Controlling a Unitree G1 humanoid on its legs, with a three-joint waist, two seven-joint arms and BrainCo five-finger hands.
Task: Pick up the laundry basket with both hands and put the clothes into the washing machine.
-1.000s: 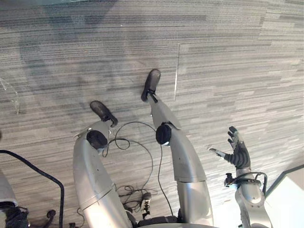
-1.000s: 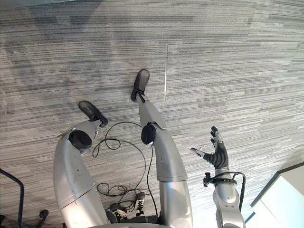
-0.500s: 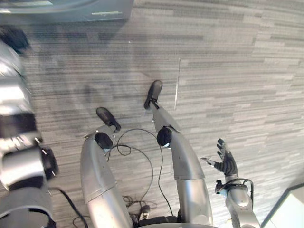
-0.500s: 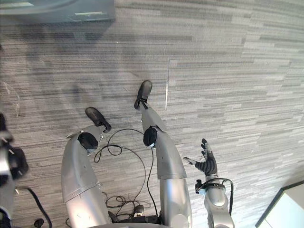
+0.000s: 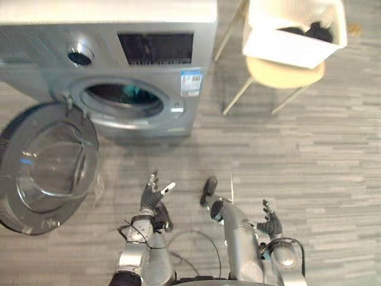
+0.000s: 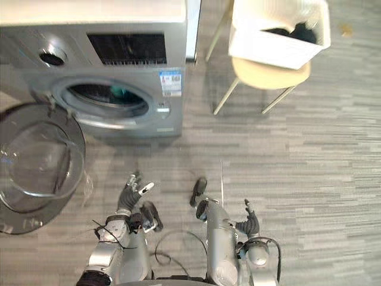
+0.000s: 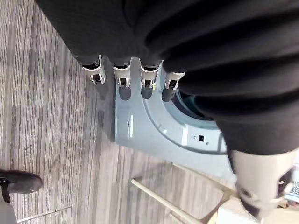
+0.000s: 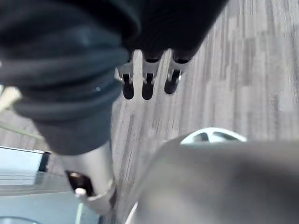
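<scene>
Head eyes look steeply down, sharing the washing machine [image 5: 107, 67]; wrist cameras sit close

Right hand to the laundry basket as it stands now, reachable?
Probably not. The right hand hangs open low by the robot, while the laundry basket sits on a chair well across bare floor. Nothing blocks the way; it just looks too far without stepping closer.
</scene>
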